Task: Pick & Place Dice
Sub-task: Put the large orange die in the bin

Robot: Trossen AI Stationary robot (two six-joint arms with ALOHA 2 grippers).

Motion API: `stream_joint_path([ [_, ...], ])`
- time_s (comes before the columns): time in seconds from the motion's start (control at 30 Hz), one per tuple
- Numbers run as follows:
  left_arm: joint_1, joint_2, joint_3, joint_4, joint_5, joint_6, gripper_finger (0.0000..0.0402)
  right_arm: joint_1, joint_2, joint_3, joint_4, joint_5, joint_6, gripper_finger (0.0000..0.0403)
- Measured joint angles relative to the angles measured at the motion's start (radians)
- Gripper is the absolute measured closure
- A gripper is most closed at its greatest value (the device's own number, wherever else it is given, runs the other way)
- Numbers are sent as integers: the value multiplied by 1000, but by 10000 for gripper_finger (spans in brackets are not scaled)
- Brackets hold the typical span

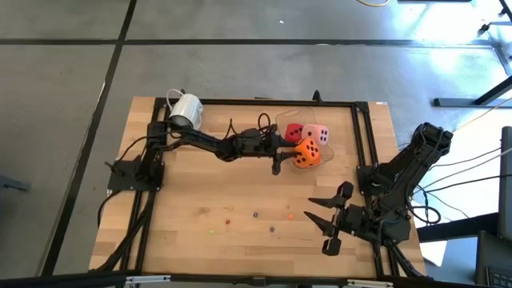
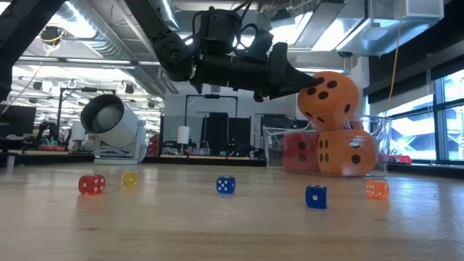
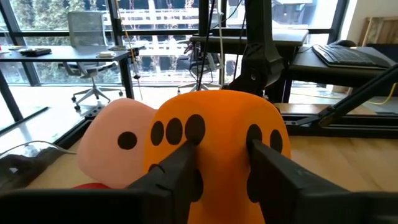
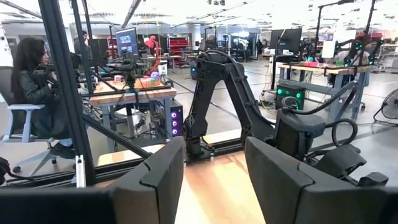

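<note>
Left end effector (image 1: 290, 154) clamped on an orange die (image 1: 306, 150), held at about 1 o'clock from tabletop (image 1: 240, 232) centre, over the second orange die (image 2: 346, 153), beside pink (image 1: 318, 134) and red (image 1: 294, 131). Probably foam: light, squashy, best pinched across flat faces. Right end effector (image 1: 324, 218) parked at 5 o'clock, fingers apart.

Robotics lab: robot arm (image 4: 214, 99) on benches, monitors (image 4: 126, 41), exposed ceiling ducts (image 2: 109, 29), seated person (image 4: 34, 87).
</note>
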Motion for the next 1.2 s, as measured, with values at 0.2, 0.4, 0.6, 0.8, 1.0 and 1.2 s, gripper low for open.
stream_joint_path([
  [0.2, 0, 0, 0, -1, 0, 0, 245, 0, 0, 0, 0, 0, 2, 230],
  [0.4, 1, 0, 0, -2, 0, 0, 237, 0, 0, 0, 0, 0, 2, 230],
  [0.6, 1, -5, 0, -46, -1, 61, 238, 0, 0, 0, 0, 1, 2, 230],
  [0.8, 3, -2, -1, -81, -1, 137, 263, 0, 0, 0, 0, 3, 1, 230],
  [1.0, 14, -1, -2, -79, 2, 182, 277, 0, 0, 0, 0, 3, 2, 230],
  [1.2, 29, -1, -2, -77, 0, 182, 256, 0, 0, 0, 0, 3, 3, 230],
])
